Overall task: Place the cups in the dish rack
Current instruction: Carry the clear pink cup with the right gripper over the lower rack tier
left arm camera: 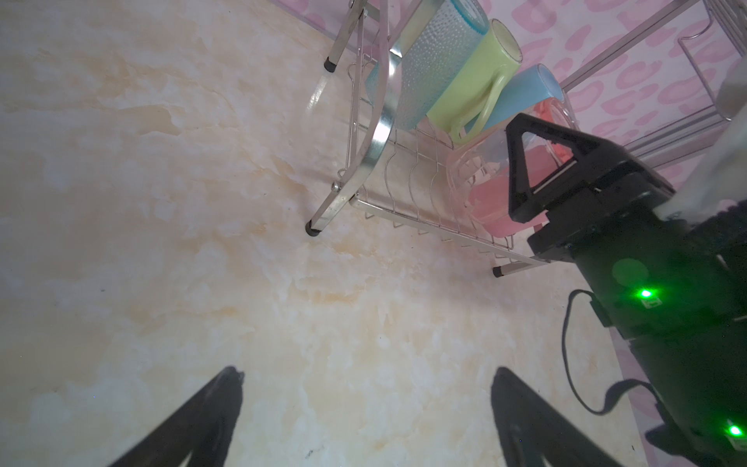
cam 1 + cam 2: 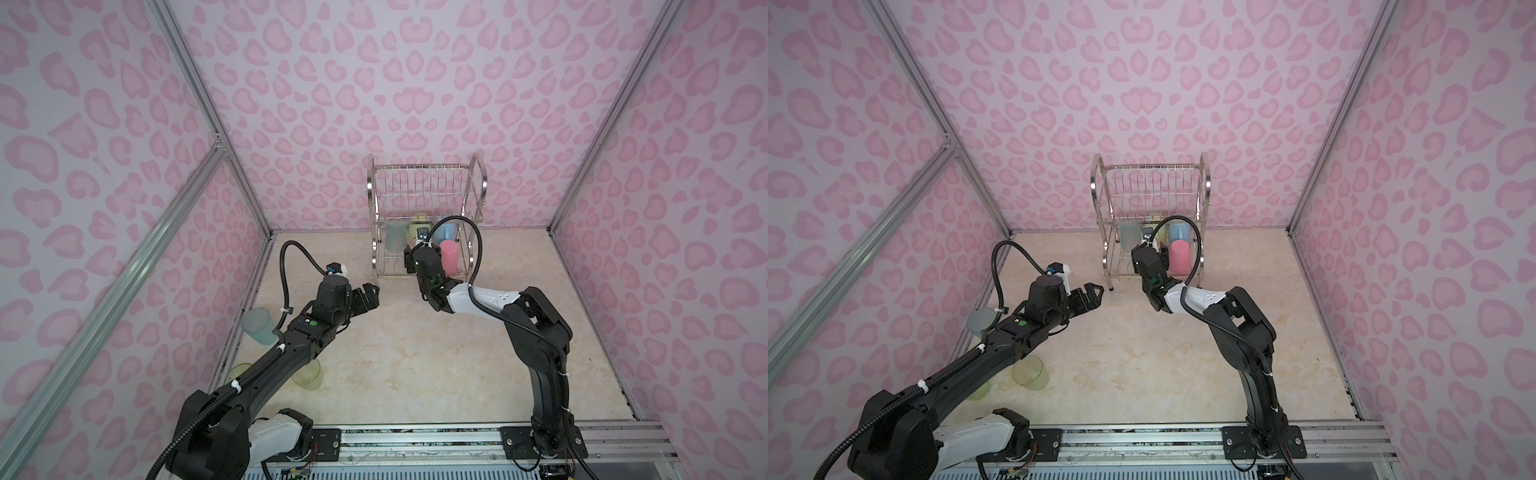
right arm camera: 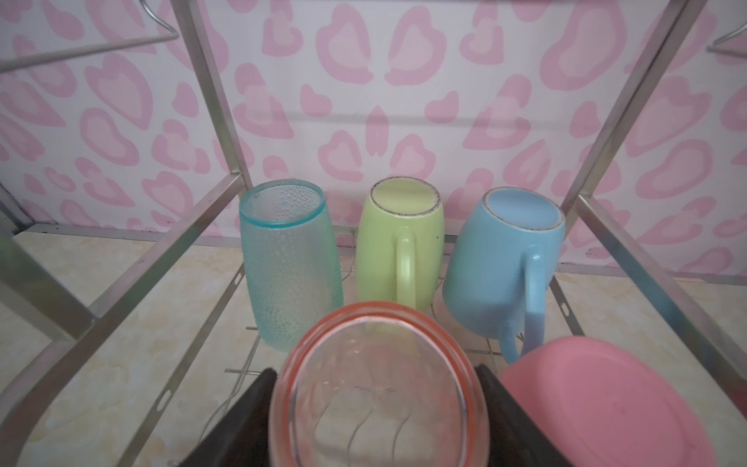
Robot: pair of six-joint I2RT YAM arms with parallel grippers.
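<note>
We see the dish rack (image 2: 428,168) standing at the middle of the back edge of the table (image 2: 415,353), on its four short legs. The right gripper (image 3: 376,374) reaches into the lower tier from the front. Its fingers (image 3: 246,408) are clamped on the two sides of the orange-pink tumbler (image 3: 376,404), which is upside down with its base toward the wrist camera. We cannot tell if this tumbler already rests on the wires.

Behind it in the same tier stand three cups in a row, all upside down: the dotted pale blue tumbler (image 3: 289,263), the green mug (image 3: 398,250) and the blue mug (image 3: 501,267) (both handles point to the front). The pink tumbler (image 3: 606,404) stands just beside the held one, at the front right of the tier.

The left gripper (image 2: 368,297) hangs over the table near the front left leg of the rack, with its fingers (image 1: 218,408) wide apart and nothing between them.

Near the left edge of the table we see three more cups: the loose pale blue tumbler (image 2: 257,326), the nearer yellow-green tumbler (image 2: 309,376) and the half-hidden yellow-green tumbler (image 2: 237,372), both partly under the left arm.
</note>
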